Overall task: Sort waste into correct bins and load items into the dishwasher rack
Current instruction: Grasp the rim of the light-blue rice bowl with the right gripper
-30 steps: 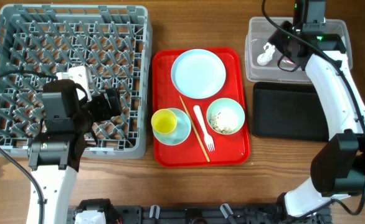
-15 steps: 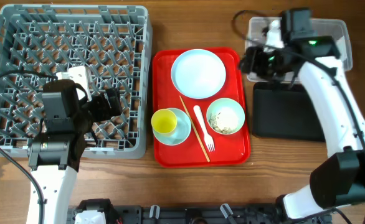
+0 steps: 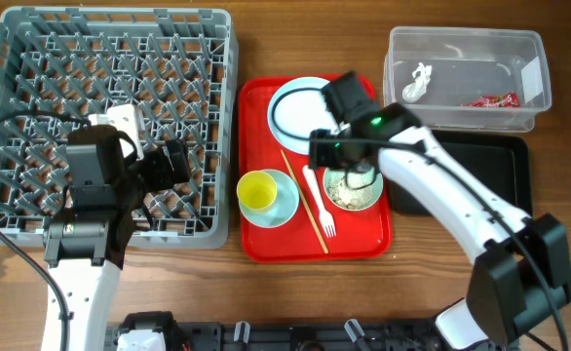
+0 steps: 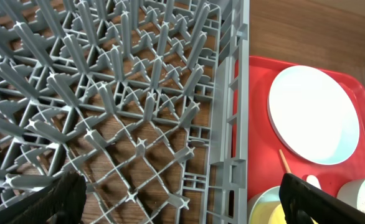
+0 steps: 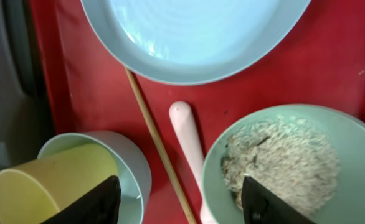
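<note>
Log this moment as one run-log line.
left pincer: open, over rack | right pincer: open, above fork | wrapper, scrap: in tub | rice bowl: on red tray

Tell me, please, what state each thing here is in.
Rack: empty.
Plate: empty.
Rice bowl: holds leftovers.
Other bowl: holds the cup.
Tub: holds wrapper and scrap.
Black tray: empty where visible.
Left claw: open.
Right claw: open.
</note>
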`<state>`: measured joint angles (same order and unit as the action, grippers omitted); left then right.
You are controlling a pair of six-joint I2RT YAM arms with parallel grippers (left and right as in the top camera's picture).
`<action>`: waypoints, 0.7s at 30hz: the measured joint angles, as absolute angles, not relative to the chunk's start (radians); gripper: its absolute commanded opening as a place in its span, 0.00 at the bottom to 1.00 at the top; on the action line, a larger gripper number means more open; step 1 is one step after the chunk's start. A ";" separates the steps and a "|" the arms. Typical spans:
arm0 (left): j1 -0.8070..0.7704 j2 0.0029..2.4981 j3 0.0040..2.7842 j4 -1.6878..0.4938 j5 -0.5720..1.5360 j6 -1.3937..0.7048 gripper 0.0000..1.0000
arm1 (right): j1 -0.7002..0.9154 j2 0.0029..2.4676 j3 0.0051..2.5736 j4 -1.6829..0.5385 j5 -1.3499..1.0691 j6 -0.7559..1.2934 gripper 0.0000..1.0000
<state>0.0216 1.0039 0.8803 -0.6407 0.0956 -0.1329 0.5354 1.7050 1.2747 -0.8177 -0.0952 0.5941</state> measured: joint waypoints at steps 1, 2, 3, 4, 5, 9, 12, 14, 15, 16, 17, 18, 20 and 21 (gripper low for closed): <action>0.022 1.004 0.880 -0.642 0.096 -0.133 1.00 | 0.552 1.705 1.258 -0.802 -0.082 0.625 0.61; 0.022 1.004 0.880 -0.645 0.096 -0.133 1.00 | 0.564 1.705 1.247 -0.797 -0.071 0.649 0.61; 0.022 1.004 0.880 -0.647 0.096 -0.133 1.00 | 0.572 1.706 1.239 -0.795 -0.062 0.672 0.59; 0.022 1.004 0.880 -0.648 0.096 -0.133 1.00 | 0.580 1.706 1.230 -0.795 -0.051 0.701 0.59; 0.022 1.004 0.880 -0.648 0.096 -0.133 1.00 | 0.582 1.710 1.224 -0.794 -0.043 0.726 0.58; 0.022 1.004 0.880 -0.648 0.096 -0.133 1.00 | 0.583 1.740 1.219 -0.788 -0.021 0.785 0.56; 0.022 1.004 0.880 -0.648 0.096 -0.133 1.00 | 0.583 1.781 1.218 -0.785 -0.018 0.809 0.50; 0.022 1.004 0.880 -0.648 0.096 -0.133 1.00 | 0.583 1.808 1.217 -0.774 -0.017 0.818 0.46; 0.022 1.004 0.881 -0.648 0.096 -0.133 1.00 | 0.583 1.821 1.217 -0.767 -0.017 0.822 0.45; 0.022 1.004 0.880 -0.648 0.096 -0.133 1.00 | 0.583 1.830 1.217 -0.762 -0.017 0.823 0.43; 0.022 1.004 0.880 -0.648 0.096 -0.133 1.00 | 0.583 1.837 1.217 -0.754 -0.018 0.826 0.38; 0.022 1.004 0.880 -0.648 0.096 -0.133 1.00 | 0.583 1.840 1.217 -0.749 -0.017 0.827 0.34; 0.022 1.004 0.880 -0.648 0.096 -0.133 1.00 | 0.583 1.841 1.217 -0.744 -0.017 0.834 0.22; 0.022 1.004 0.880 -0.648 0.096 -0.133 1.00 | 0.583 1.841 1.217 -0.744 -0.017 0.832 0.20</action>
<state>0.0216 1.0039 0.8803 -0.6483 0.0956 -0.1329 0.5827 1.8412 1.2167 -0.7441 -0.0174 0.8318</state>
